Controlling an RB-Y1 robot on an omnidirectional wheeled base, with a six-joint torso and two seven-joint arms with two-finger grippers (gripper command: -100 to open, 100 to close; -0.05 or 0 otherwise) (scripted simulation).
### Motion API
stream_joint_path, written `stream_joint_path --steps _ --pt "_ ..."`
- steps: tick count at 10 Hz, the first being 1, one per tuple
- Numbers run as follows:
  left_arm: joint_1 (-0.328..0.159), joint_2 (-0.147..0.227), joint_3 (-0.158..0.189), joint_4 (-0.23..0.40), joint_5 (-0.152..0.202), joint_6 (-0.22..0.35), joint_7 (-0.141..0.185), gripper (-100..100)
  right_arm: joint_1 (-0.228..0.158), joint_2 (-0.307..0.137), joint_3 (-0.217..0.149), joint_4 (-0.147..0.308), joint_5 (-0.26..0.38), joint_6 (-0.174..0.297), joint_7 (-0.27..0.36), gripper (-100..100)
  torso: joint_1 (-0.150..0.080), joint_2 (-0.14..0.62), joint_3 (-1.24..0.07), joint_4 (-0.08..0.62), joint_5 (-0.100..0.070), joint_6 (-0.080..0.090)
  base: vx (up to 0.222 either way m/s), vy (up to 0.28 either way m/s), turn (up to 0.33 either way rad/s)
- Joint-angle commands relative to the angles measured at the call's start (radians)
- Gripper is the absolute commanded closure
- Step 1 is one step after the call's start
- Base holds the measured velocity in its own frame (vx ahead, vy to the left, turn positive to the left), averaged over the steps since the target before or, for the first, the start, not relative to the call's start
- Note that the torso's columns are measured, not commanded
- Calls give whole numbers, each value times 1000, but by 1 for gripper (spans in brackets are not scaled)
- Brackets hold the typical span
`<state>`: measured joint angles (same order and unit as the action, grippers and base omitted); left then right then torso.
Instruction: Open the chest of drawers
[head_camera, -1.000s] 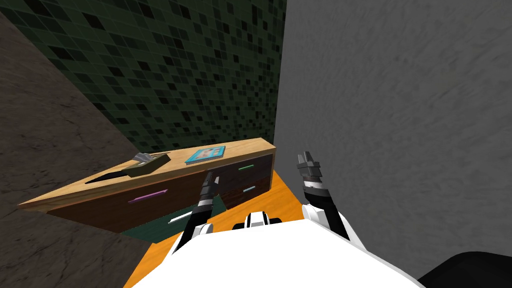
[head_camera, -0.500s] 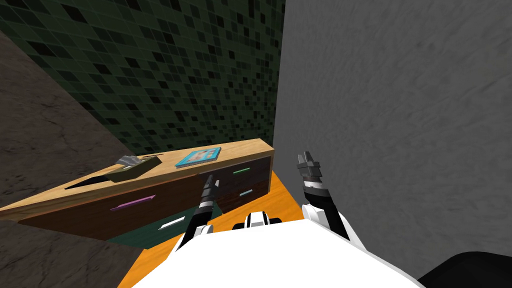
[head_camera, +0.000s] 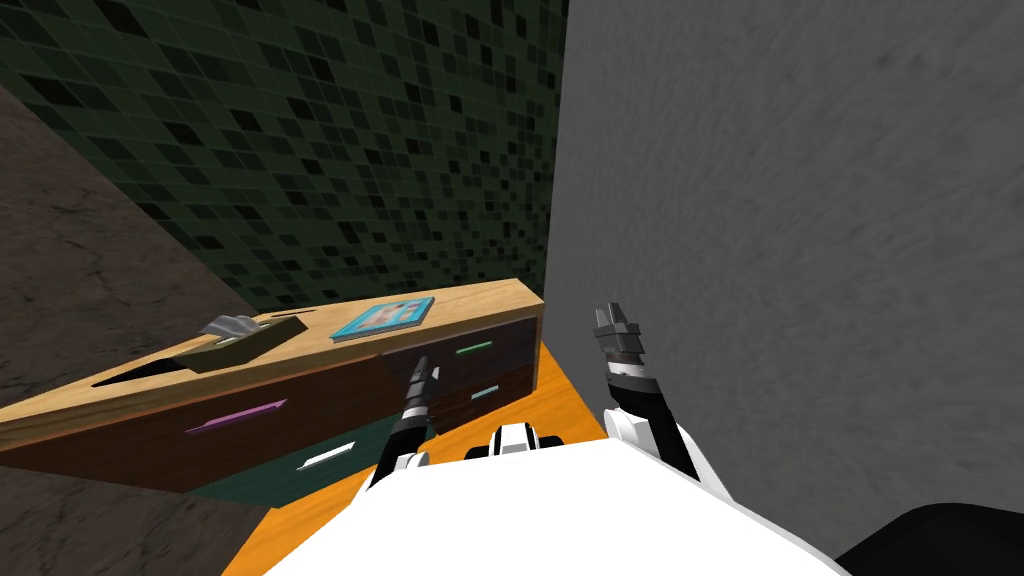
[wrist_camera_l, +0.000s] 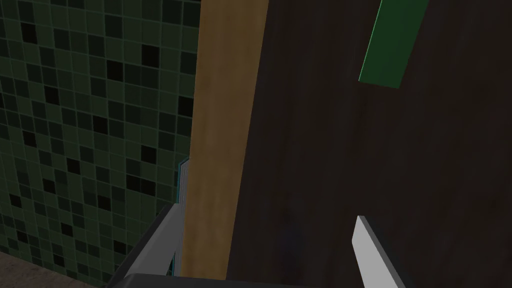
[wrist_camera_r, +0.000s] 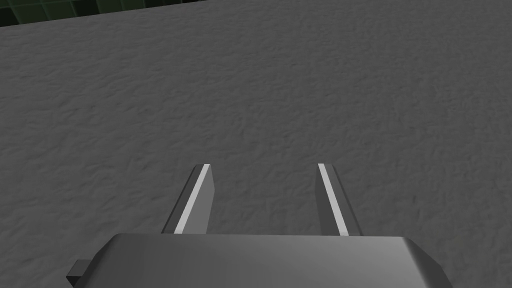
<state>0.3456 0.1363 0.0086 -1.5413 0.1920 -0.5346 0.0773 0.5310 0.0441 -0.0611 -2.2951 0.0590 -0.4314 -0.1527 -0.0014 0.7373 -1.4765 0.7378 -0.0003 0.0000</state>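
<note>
The chest of drawers (head_camera: 330, 385) has a light wood top and dark brown fronts, and it stands against the green tiled wall. Its handles are purple (head_camera: 235, 416), white (head_camera: 327, 457) on a dark green front, green (head_camera: 474, 348) and light blue (head_camera: 485, 393). My left gripper (head_camera: 422, 366) reaches toward the upper right drawer, left of the green handle. Seen from the left wrist, the left gripper (wrist_camera_l: 267, 215) is open, close to the dark front (wrist_camera_l: 410, 190) and the wood edge (wrist_camera_l: 225, 125). The green handle (wrist_camera_l: 392, 45) lies beyond its fingertips. My right gripper (head_camera: 615, 318) is raised by the grey wall, open and empty (wrist_camera_r: 265, 167).
A blue book (head_camera: 385, 320) and a dark tray (head_camera: 235, 345) holding a grey object lie on the chest's top. The grey wall (head_camera: 800, 250) runs close on the right. Orange floor (head_camera: 560, 395) shows between me and the chest.
The whole head view has shifted, so I have moved relative to the chest. My left arm has stretched further forward toward the drawer fronts. The right arm is unchanged.
</note>
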Motion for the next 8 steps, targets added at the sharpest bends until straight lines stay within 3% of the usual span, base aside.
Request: stream_joint_path --steps 1,7,8 --pt "-16 -19 8 65 8 -5 9 -100 0 0 0 0 0 0 0 0 -1 0 0 0 0 0 83 -115 26" --pt "-40 -122 19 156 20 -12 21 -100 0 0 0 0 0 0 0 0 2 2 1 1 0 0 53 -66 16" --pt "-35 -110 17 146 19 -11 19 -100 0 0 0 0 0 0 0 0 2 2 1 1 0 0 10 -21 2"
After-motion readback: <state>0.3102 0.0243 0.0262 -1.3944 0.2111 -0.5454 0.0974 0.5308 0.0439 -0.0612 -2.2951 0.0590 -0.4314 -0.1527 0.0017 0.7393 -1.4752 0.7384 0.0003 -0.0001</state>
